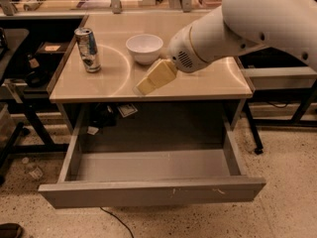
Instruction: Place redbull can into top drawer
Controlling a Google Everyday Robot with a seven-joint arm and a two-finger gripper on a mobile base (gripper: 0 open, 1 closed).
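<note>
One redbull can, one bowl, one top drawer, one hand over the table.

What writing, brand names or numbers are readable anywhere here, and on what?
None can be read.
redbull can: blue and silver marks, too blurred to read.
Paper slip under the table: too small to read.
gripper, over the table's front part: no label visible.

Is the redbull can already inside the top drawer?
No, the redbull can stands on the table, while the gripper hangs above the table's front edge.
</note>
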